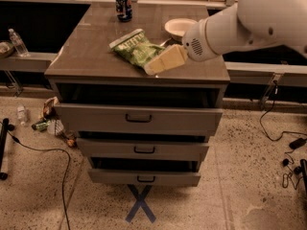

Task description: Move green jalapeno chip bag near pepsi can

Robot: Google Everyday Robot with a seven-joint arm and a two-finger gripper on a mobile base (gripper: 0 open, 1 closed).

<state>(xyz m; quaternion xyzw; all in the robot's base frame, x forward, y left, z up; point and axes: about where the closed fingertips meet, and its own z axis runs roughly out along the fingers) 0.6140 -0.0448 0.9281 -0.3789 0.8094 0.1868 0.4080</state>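
The green jalapeno chip bag (134, 49) lies crumpled and flat on the grey cabinet top (91, 56), near its middle. The pepsi can (123, 5) stands upright at the far edge of the top, well behind the bag and apart from it. My gripper (163, 61), cream-coloured at the end of the white arm (249, 18), reaches in from the right. It hangs low over the top at the bag's right front edge; I cannot tell whether it touches the bag.
A white round bowl (179, 28) sits right of the bag, partly behind my arm. The cabinet has three drawers (139, 119) pulled slightly out. A water bottle (18, 42) stands on the left ledge. Litter (48, 121) and cables (48, 152) lie on the floor.
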